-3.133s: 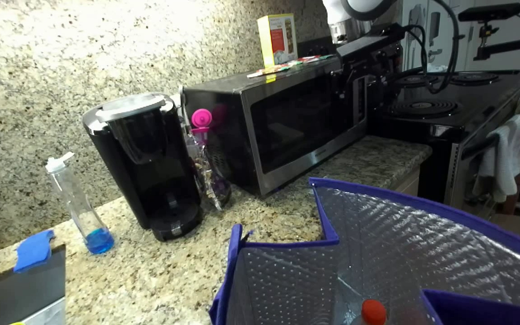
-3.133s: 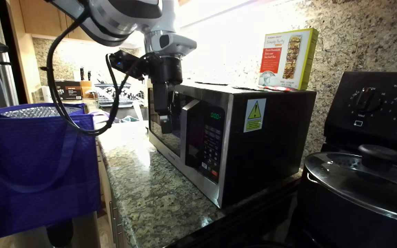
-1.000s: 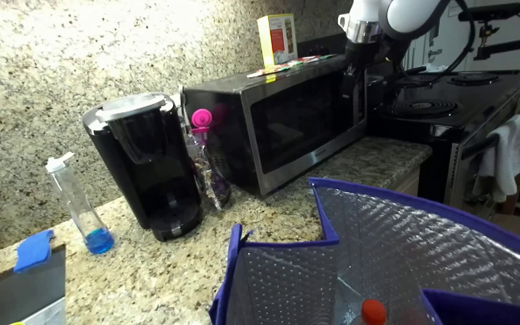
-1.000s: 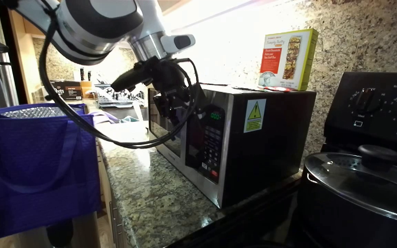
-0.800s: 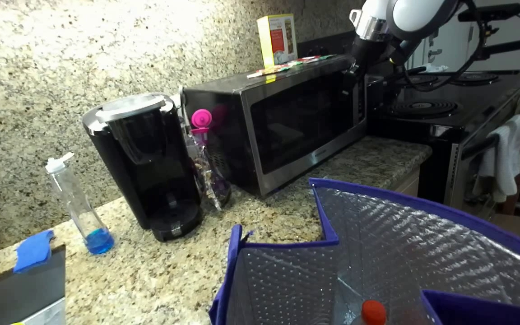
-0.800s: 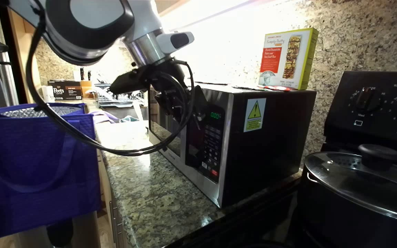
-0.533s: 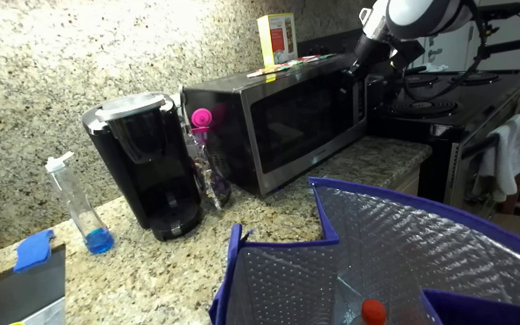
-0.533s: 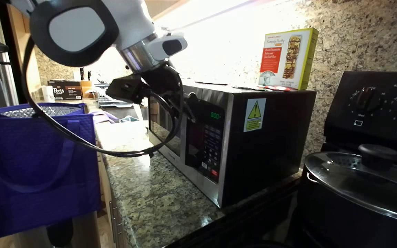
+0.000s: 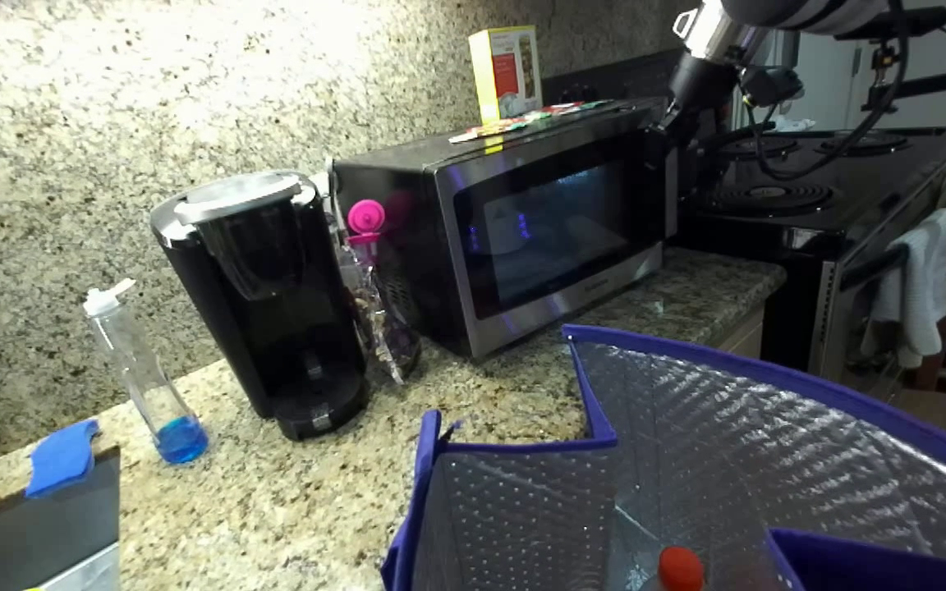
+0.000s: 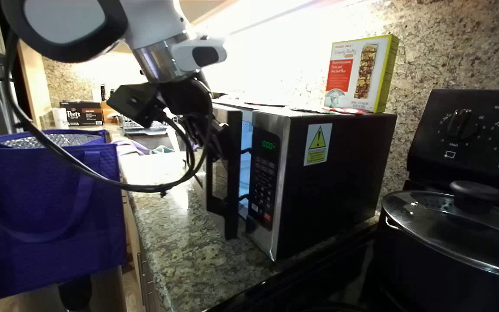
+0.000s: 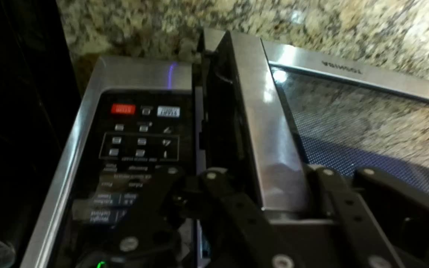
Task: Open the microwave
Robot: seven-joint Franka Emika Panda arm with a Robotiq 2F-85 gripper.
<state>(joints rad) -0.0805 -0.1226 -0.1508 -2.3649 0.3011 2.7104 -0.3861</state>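
The microwave [image 10: 336,186] stands on the counter with its door [image 9: 555,222] ajar. In an exterior view, a lit gap with two dark latch hooks shows between the door edge and the control panel [image 10: 264,177]. My gripper [image 11: 269,173] straddles the upper part of the steel door handle [image 11: 263,123] in the wrist view, a finger linkage on either side, shut on it. Its fingertips are hidden behind the linkages. In an exterior view the gripper [image 10: 220,143] reaches the door edge at a slant from the front.
A bar box [image 10: 358,73] and some flat packets [image 9: 530,119] lie on top of the microwave. A purple bag [image 10: 41,203] stands in front of the counter. A coffee maker [image 9: 268,312] is beside the microwave; a lidded pot [image 10: 453,242] sits on the stove. A cable loops below the wrist.
The door has swung from shut to ajar, and light now shows inside. My arm has tilted, the jaws closing on the handle.
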